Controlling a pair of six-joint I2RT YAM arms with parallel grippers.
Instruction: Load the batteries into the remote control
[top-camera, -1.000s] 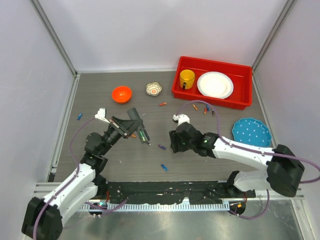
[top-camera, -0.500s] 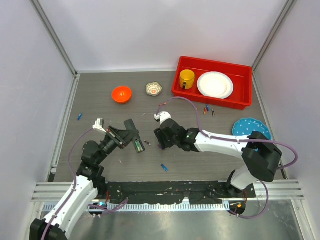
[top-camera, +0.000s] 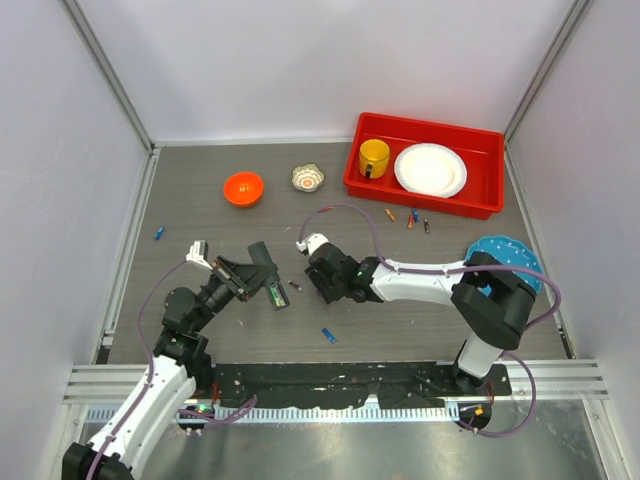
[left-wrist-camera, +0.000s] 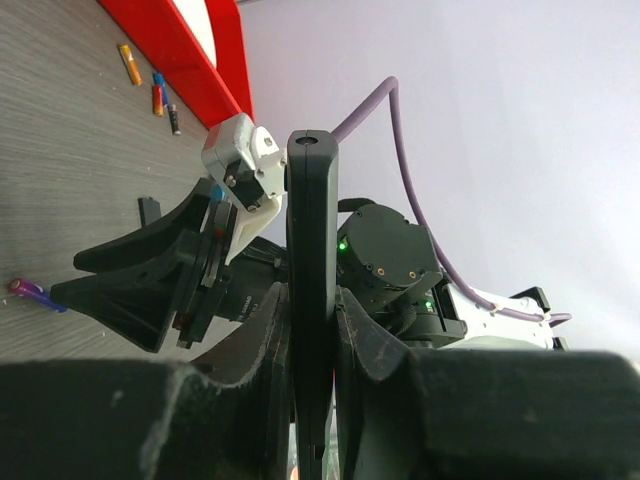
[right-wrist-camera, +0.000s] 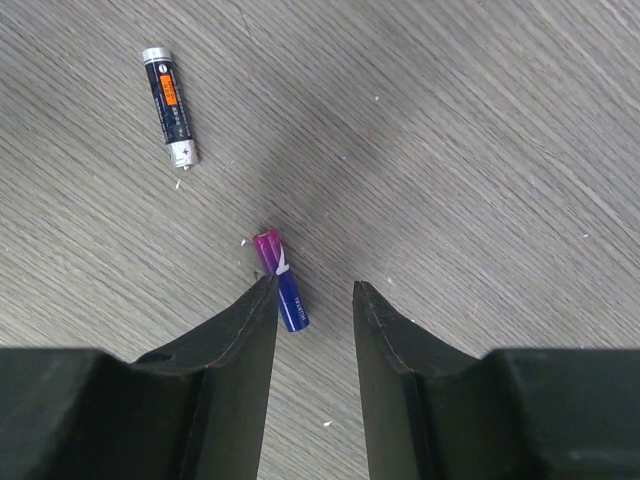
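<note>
- Far over by the left wall a blue battery (top-camera: 159, 233) lies alone on the grey table (top-camera: 200, 330).
- The left gripper (left-wrist-camera: 312, 335) is lifted off the table and clamps the remote control (left-wrist-camera: 312, 220) by its flat sides. The fingers (left-wrist-camera: 268, 350) press on both faces, and the bar sticks out past the tips, seen edge-on from the wrist.
- Behind it, well apart, sits an orange bowl (top-camera: 243, 187). A small patterned bowl (top-camera: 308, 177) stands just to its right.
- A black battery (top-camera: 296, 287) with an orange label lies flat between the two grippers.
- The right gripper (right-wrist-camera: 312, 300) is down low over the table with its jaws narrowly parted and nothing pinched.
- A purple battery (right-wrist-camera: 280, 280) lies flat at the inner edge of one finger (right-wrist-camera: 245, 330), clear of the other finger.
- Nearer the arm bases a second blue battery (top-camera: 328, 335) lies by itself.
- At the back right stands a red bin (top-camera: 420, 205), holding a yellow cup (top-camera: 374, 157) and a white plate (top-camera: 430, 169).
- Just in front of the bin a few loose batteries (top-camera: 411, 219) are scattered: one orange, the others in mixed colours too small to tell.
- Farthest right a blue dotted plate (top-camera: 510, 255) rests on the table, partly hidden by the right arm.
</note>
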